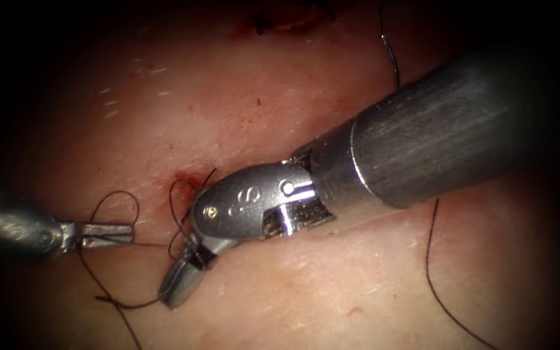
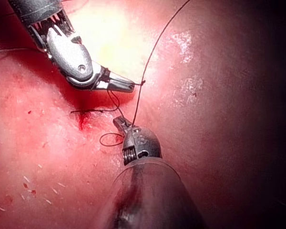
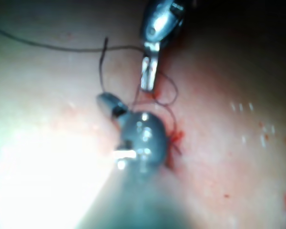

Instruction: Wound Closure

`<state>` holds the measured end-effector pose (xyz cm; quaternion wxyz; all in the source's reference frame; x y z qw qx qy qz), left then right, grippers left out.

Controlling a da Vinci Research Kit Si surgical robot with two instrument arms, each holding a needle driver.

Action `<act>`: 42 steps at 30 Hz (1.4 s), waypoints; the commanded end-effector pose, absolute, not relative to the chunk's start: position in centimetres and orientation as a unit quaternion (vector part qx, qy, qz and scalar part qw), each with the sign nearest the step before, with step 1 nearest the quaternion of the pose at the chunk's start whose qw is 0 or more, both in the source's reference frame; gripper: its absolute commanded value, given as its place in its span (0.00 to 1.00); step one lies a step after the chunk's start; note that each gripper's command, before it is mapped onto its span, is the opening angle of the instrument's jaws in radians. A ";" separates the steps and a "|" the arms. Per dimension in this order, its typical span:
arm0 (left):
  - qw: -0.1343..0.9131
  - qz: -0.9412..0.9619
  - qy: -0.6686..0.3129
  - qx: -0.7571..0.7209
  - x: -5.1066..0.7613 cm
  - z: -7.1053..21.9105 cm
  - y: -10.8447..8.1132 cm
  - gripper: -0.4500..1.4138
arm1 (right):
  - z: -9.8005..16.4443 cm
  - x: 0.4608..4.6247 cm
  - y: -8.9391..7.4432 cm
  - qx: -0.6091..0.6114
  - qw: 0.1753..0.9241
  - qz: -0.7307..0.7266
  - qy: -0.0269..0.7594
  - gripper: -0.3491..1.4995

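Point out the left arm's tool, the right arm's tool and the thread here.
left arm's tool (image 1: 108, 234): endoscope view, midway between its fingertips.
right arm's tool (image 1: 179, 282): endoscope view, midway between its fingertips.
thread (image 1: 430, 259): endoscope view, on the dark strand lying on the tissue.

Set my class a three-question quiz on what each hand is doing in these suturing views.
1. True or false: the right hand stands wide open, holding nothing.
2. The left hand is shut on: A the needle, B the thread, C the tissue.
3. Fill in: in the endoscope view, the left hand lies to the ___ of the red fluid.

Key: 1 false, it appears shut on the thread; 2 B; 3 left.
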<state>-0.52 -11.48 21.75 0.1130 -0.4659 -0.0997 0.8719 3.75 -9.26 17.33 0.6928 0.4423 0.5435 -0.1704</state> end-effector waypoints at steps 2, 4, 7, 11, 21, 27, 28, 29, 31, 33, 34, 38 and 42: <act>0.116 0.870 -0.106 -0.468 -0.64 21.7 -11.6 0.00 | 17.4 3.74 -9.3 0.440 0.702 -0.148 0.540 0.00; 0.118 0.869 -0.108 -0.469 -0.62 21.7 -11.7 0.00 | 17.5 3.66 -9.2 0.432 0.709 -0.132 0.541 0.00; 0.120 0.867 -0.110 -0.471 -0.57 21.6 -11.7 0.00 | 17.6 3.59 -9.2 0.424 0.716 -0.115 0.542 0.00; 0.118 0.865 -0.111 -0.475 -0.51 21.5 -11.8 0.00 | 17.7 3.48 -9.0 0.404 0.731 -0.080 0.544 0.00; 0.120 0.861 -0.106 -0.484 -0.30 21.2 -12.1 0.00 | 17.9 3.30 -8.7 0.369 0.753 -0.024 0.544 0.00; 0.124 0.862 -0.099 -0.481 -0.16 21.0 -12.3 0.00 | 18.0 3.14 -8.5 0.347 0.769 0.004 0.536 0.00; 0.124 0.862 -0.099 -0.481 -0.16 21.0 -12.3 0.00 | 18.0 3.14 -8.5 0.347 0.769 0.004 0.536 0.00; 0.124 0.862 -0.099 -0.482 -0.14 21.0 -12.3 0.00 | 18.1 3.10 -8.4 0.339 0.777 0.012 0.530 0.00; 0.125 0.861 -0.097 -0.483 -0.12 21.0 -12.3 0.00 | 18.1 3.08 -8.4 0.334 0.782 0.017 0.526 0.00; 0.127 0.862 -0.095 -0.482 -0.10 21.0 -12.3 0.00 | 18.1 3.03 -8.3 0.319 0.795 0.028 0.515 0.00; 0.127 0.862 -0.093 -0.481 -0.08 21.0 -12.3 0.00 | 18.2 2.98 -8.2 0.305 0.804 0.046 0.509 0.00; 0.128 0.863 -0.092 -0.480 -0.04 21.0 -12.4 0.00 | 18.2 2.87 -8.1 0.276 0.821 0.089 0.492 0.00; 0.129 0.863 -0.089 -0.480 -0.02 21.0 -12.4 0.00 | 18.2 2.80 -8.0 0.254 0.825 0.145 0.483 0.00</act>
